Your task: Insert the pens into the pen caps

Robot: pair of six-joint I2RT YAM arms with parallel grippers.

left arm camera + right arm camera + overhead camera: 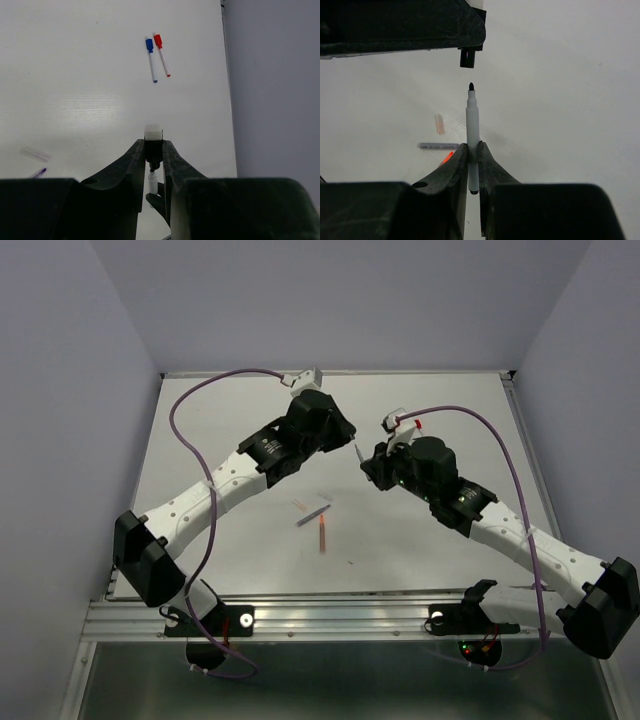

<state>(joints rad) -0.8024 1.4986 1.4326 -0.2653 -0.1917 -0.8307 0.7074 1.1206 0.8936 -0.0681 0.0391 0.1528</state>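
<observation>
Black fingers of the right gripper (472, 148), closest to the wrist lens, are clamped on a thin white-barrelled stick pen (472, 120), which stands upright in that view with its black tip uppermost. Just above the tip, apart from it and roughly in line, hangs a short black plastic pen cap (468, 57) with a white end. It is pinched between the closed fingers of the left gripper (153, 146). Seen from overhead, the two grippers meet above the white table (430, 550). Nearer the arm bases, a slim grey pen (313, 513), an orange pen (322, 536) just beside it and a pale translucent cap (300, 504) lie on the surface. The left wrist view shows a blue-capped white pen (152, 60) and a red-capped white pen (162, 56) lying side by side, caps close together.
</observation>
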